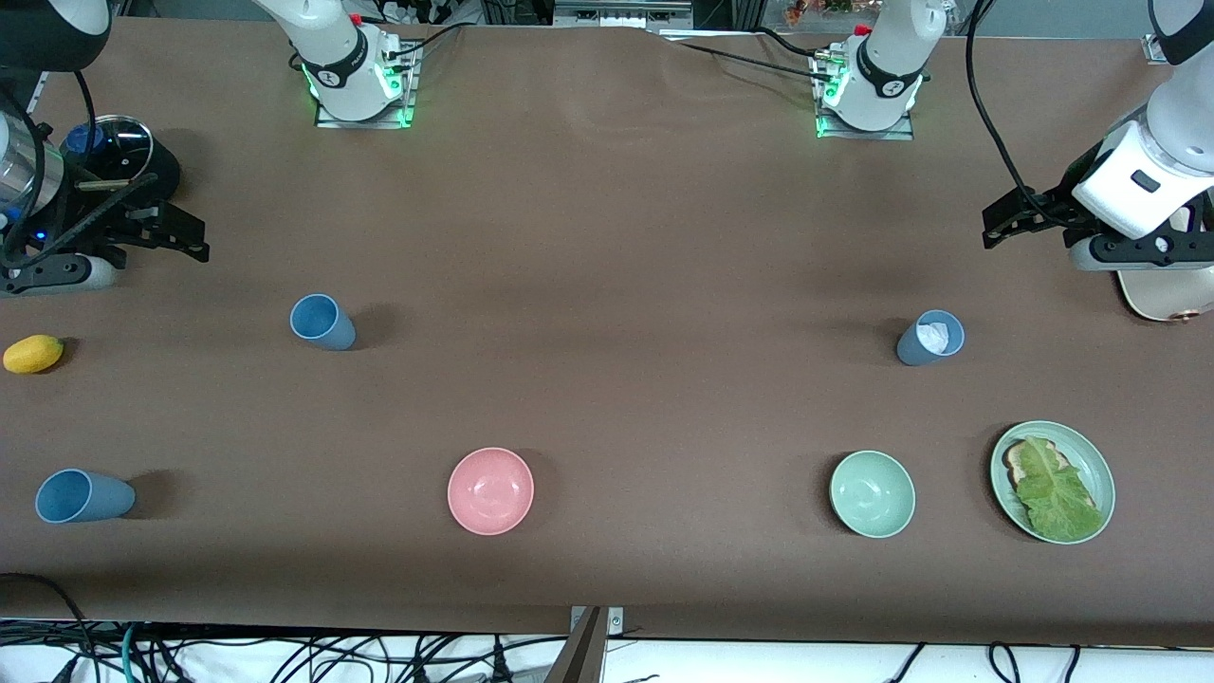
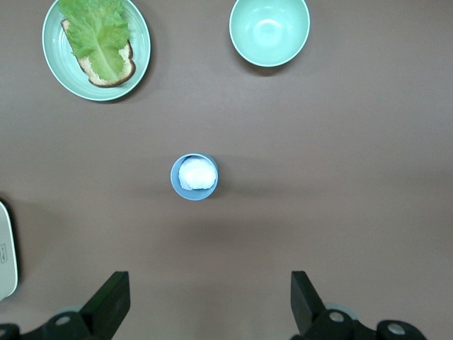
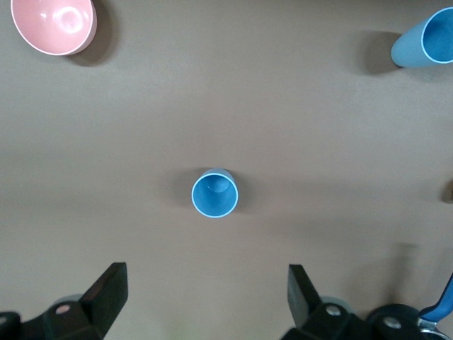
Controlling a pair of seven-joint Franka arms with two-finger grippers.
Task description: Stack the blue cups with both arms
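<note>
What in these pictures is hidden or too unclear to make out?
- White lump in the slate-blue cup: both the front and left wrist views show it, but not what it is.
- Cream object under the left gripper: cut off by the front view's edge.
- Items beside the right gripper: hidden by the arm.

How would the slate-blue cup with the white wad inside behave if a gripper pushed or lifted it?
The slate-blue cup stands upright, tall and tapered, so a high sideways push would probably tip it. It looks like light, stiff plastic. The loose white wad inside might fall out if tilted.
</note>
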